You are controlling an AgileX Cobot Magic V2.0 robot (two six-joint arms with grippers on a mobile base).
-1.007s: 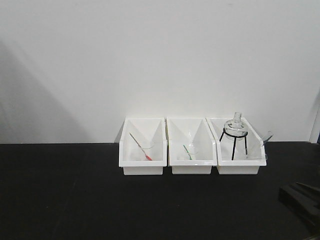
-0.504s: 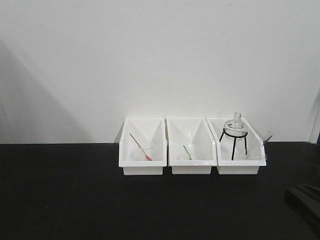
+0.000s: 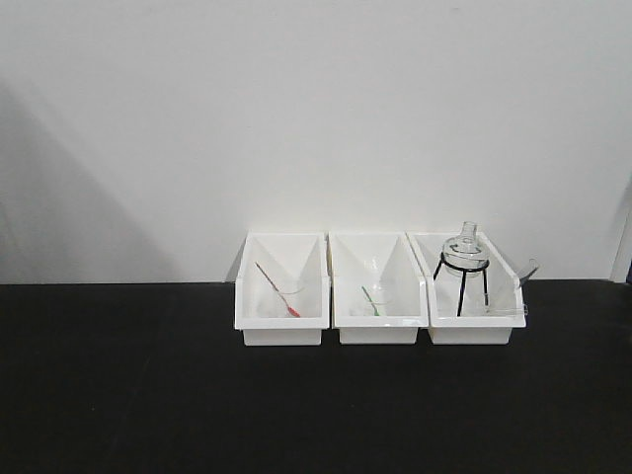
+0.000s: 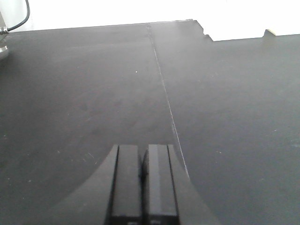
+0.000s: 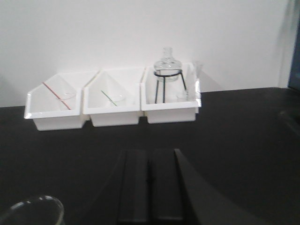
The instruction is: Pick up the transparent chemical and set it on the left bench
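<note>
left hand (image 4: 143,187) sits low over bare black bench (image 3: 118,395), its two fingers pressed together with nothing between them. three white bins stand in a row at the back wall. the left bin (image 3: 281,336) holds a red-tipped stick (image 3: 276,289) and the middle bin (image 3: 378,334) a green-tipped stick (image 3: 371,298), each leaning in a small beaker – neither is wanted. the right bin (image 3: 471,334) carries a round flask (image 3: 465,247) on a black wire stand (image 3: 461,281), and at its far right side leans the clear stick (image 3: 526,270), bulb end up and poking past the rim; its lower end is hard to make out. it looks very light, thin, smooth plastic – likely slippery and a little bendy, easy to flick away or pinch crooked. the best hold is probably on the upper shaft just under the bulb, away from the flask and stand. right hand (image 5: 150,187) is also closed and empty, well short of the bins, with a glass rim (image 5: 33,208) near it.
</note>
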